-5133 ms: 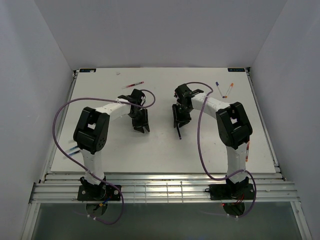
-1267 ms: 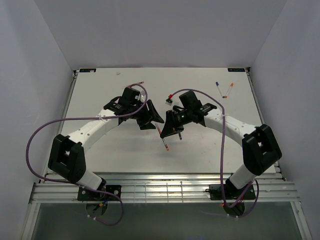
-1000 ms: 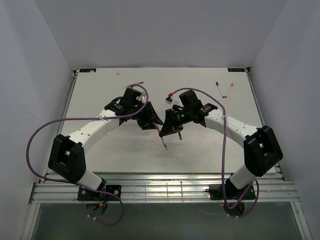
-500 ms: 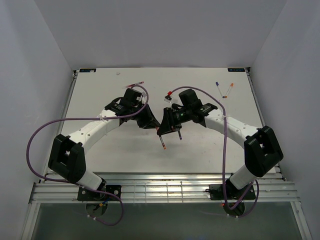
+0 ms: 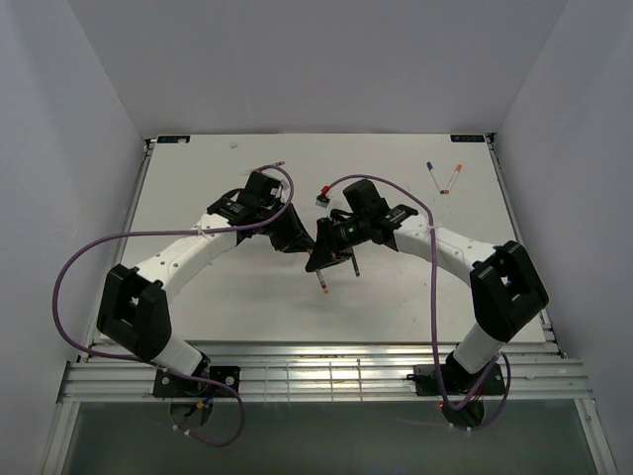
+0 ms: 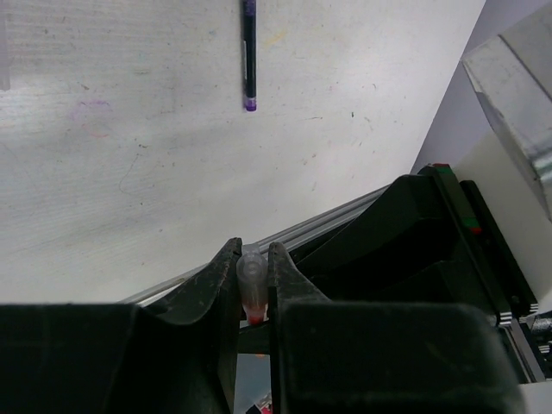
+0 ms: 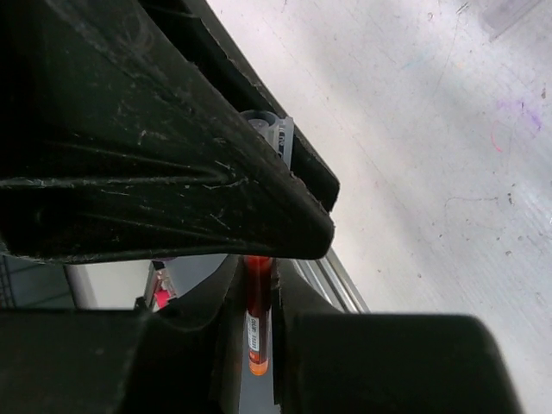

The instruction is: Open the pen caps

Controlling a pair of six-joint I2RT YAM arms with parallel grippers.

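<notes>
Several pen caps are in view: a blue cap (image 5: 429, 165) and an orange cap (image 5: 458, 168) sit on two pens lying at the far right of the worktop (image 5: 198, 188), and a pale, red-tinged cap (image 6: 252, 283) is held at mid-worktop. One purple pen (image 5: 354, 265) lies near the meeting arms, whose bulk hides the join from above. The left gripper (image 6: 254, 252) has its jaws nearly closed, pinching the pale cap. The right gripper (image 7: 257, 276) clamps its jaws on the red barrel (image 7: 257, 332).

Pen cap (image 6: 252, 281) in L gripper (image 6: 253, 259)
</notes>
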